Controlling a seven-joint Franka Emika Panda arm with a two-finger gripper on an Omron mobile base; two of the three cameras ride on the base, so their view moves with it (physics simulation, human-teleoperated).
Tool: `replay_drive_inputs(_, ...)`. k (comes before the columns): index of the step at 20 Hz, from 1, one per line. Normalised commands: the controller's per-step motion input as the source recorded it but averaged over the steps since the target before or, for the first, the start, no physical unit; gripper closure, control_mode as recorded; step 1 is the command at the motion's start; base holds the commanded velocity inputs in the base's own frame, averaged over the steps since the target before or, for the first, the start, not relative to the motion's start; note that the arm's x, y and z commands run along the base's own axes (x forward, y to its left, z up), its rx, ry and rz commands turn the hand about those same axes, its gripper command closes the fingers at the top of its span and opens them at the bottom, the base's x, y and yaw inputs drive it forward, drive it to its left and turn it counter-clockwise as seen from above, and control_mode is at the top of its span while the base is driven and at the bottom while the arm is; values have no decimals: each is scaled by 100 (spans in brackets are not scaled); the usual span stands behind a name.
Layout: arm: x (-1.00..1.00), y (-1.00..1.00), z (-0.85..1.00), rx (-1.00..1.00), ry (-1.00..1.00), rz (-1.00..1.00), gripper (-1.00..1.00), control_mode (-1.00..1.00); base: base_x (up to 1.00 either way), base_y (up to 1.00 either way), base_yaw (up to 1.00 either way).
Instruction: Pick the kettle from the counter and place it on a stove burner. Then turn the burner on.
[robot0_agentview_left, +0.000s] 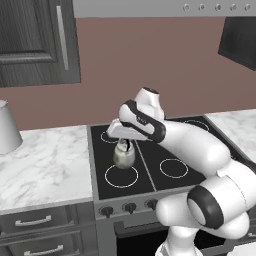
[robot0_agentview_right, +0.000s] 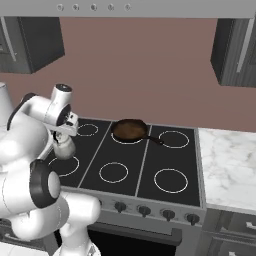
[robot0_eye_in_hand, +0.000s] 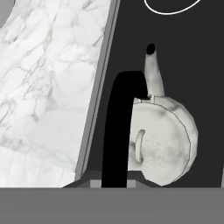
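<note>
Carrying the kettle (robot0_agentview_left: 123, 155) by its black handle, my tool (robot0_agentview_left: 123, 142) is clamped shut on it, hanging it just above the stove burner (robot0_agentview_left: 121, 176) at the front left so it lands centred.

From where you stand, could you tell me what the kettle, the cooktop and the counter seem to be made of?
Kettle: probably glazed ceramic or enamel, pale and mottled, with a black, perhaps plastic, handle.
Cooktop: looks like smooth black glass with painted white rings.
Counter: marble-like stone, white with grey veins, polished.
</note>
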Motion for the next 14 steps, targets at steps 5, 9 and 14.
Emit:
replay_drive_inputs(5,0,1,-1,0,0,0,100,-100,0,0,0)
replay_drive_inputs(9,5,1,-17,2,1,0,100,-100,0,0,0)
replay_drive_inputs(14,6,5,-25,0,2,0,100,-100,0,0,0)
